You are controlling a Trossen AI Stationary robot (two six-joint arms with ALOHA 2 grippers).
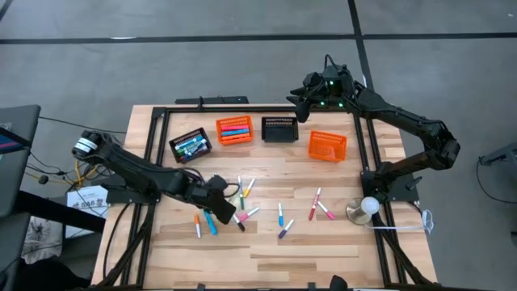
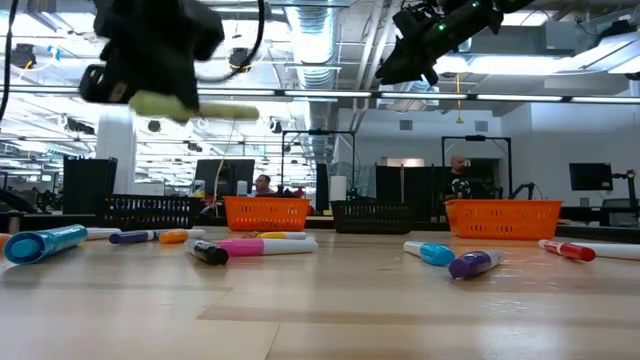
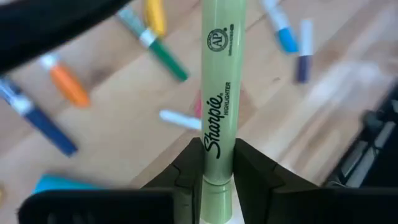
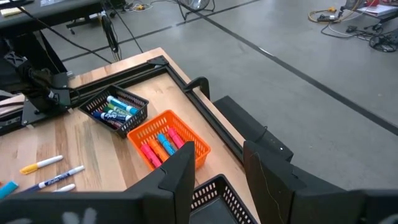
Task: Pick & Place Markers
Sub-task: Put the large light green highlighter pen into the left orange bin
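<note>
Two arms: both are seen over a wooden bench (image 1: 266,250).
Bench: a dark frame runs along its rear and side edges.
Left arm: it is extended across the bench's left half, with the left hand (image 1: 220,190) raised above the scattered markers.
Right arm: it is raised over the rear edge, with the right hand (image 1: 300,95) above the empty black basket (image 1: 279,128).
Baskets: four are lined up along the rear: a black basket (image 1: 190,145) with blue markers, an orange basket (image 1: 234,129) with pink and blue markers, the empty black basket, and a second orange basket (image 1: 327,145).
Left hand state: the fingers are pinched on a pale green highlighter (image 3: 217,93), held clear of the bench.
Right hand state: the fingers (image 4: 177,180) are spread, with nothing between them.
Loose markers (image 1: 242,202): these lie scattered across the bench's middle, mostly below the left hand, with a few further right.
</note>
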